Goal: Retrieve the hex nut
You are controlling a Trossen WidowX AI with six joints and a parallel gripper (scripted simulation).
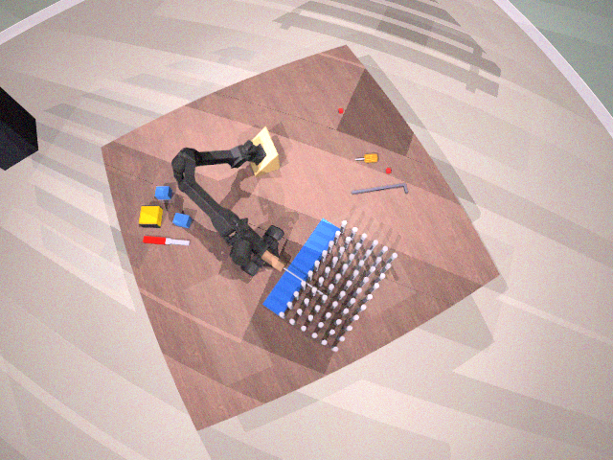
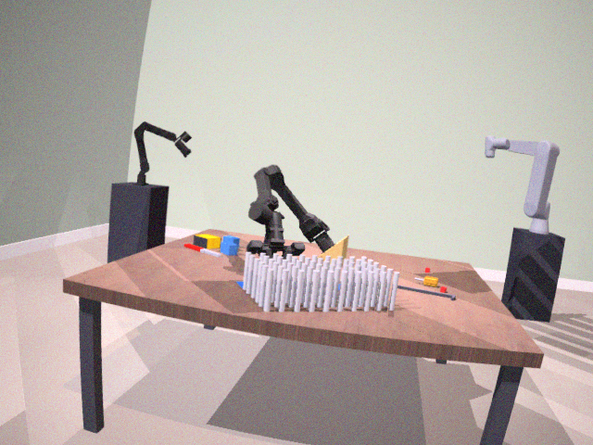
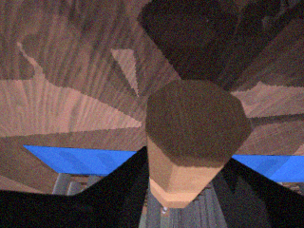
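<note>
My gripper (image 1: 263, 253) (image 2: 274, 248) (image 3: 179, 154) is shut on the wooden handle (image 1: 273, 260) (image 3: 197, 123) of a thin rod tool. The thin rod (image 1: 297, 275) runs across the blue taped strip (image 1: 316, 242) (image 2: 240, 285) (image 3: 90, 159), and its far end lies among the standing spacers (image 1: 369, 297) (image 2: 284, 289) (image 3: 62, 185). The gripper is on the arm's side of the strip, outside the spacer field. The spacers look upright. I cannot make out the hex nut in any view. The shape of the rod's far end is unclear.
A grey bent tool (image 1: 378, 189) (image 2: 423, 291), a yellow-handled screwdriver (image 1: 371, 157) (image 2: 431, 281) and two red cubes lie beyond the field's side. A yellow block (image 1: 150, 215), two blue blocks and a red-and-white tool (image 1: 154, 240) lie on the other side. The arm's base is at the pale yellow wedge (image 1: 269, 153).
</note>
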